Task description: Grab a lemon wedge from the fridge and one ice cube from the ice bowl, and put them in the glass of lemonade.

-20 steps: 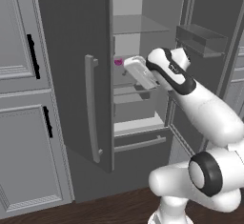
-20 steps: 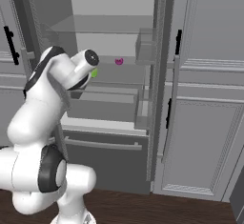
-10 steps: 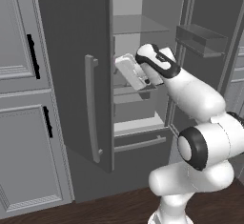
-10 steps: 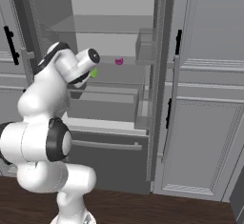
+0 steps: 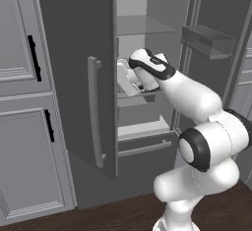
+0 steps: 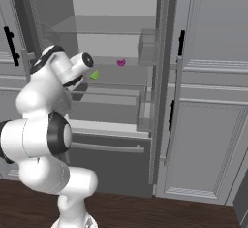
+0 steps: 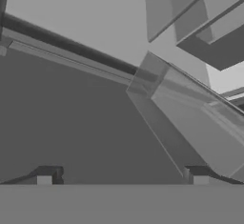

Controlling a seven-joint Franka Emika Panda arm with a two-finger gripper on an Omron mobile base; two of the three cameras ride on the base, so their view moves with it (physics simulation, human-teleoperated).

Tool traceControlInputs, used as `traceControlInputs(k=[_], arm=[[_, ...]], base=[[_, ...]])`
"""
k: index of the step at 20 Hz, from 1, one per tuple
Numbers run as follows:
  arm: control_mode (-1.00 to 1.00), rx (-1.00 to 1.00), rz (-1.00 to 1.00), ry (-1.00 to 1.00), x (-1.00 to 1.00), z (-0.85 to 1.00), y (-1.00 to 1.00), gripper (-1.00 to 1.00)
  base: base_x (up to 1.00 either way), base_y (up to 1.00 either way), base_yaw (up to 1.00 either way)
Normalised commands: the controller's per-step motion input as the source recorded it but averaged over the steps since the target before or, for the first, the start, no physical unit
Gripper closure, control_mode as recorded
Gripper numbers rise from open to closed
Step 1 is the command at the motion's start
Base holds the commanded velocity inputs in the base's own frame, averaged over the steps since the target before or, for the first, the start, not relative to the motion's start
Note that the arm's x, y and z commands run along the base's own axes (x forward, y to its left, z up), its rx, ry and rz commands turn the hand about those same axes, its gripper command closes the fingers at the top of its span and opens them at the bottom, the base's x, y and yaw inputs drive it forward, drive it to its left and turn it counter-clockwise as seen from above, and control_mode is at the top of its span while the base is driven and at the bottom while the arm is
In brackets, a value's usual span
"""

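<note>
A white robot arm (image 5: 197,97) built of smooth, rounded, glossy segments, each link swelling like a bulb into the next. Dark grey to black bands ring the joints, with a round white cap on the large elbow joint (image 5: 193,149) and another on the same joint (image 6: 54,134) from the other side. A black collar wraps the wrist (image 5: 155,65), ending in a short white cylinder with a dark round face (image 6: 87,59). Two small dark finger tips (image 7: 45,175) are square-ended with lighter grey pads.
</note>
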Motion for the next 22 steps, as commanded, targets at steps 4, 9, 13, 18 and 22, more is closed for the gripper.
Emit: traceControlInputs(k=[4,9,13,18,22], arm=[[-1.00,0.06,0.00,0.00,-0.16,0.00,0.47,-1.00],[-1.00,0.10,0.04,0.00,-0.52,0.00,0.75,-1.00],[-1.00,0.04,0.05,0.00,-0.51,0.06,0.98,-1.00],[-1.00,0.00,0.04,0.00,-0.42,0.12,1.00,-1.00],[-1.00,0.00,0.02,0.00,-0.26,0.21,0.95,-1.00]], base=[[0.00,0.00,0.00],[0.00,0.00,0.00],[0.00,0.00,0.00],[0.00,0.00,0.00],[0.00,0.00,0.00]])
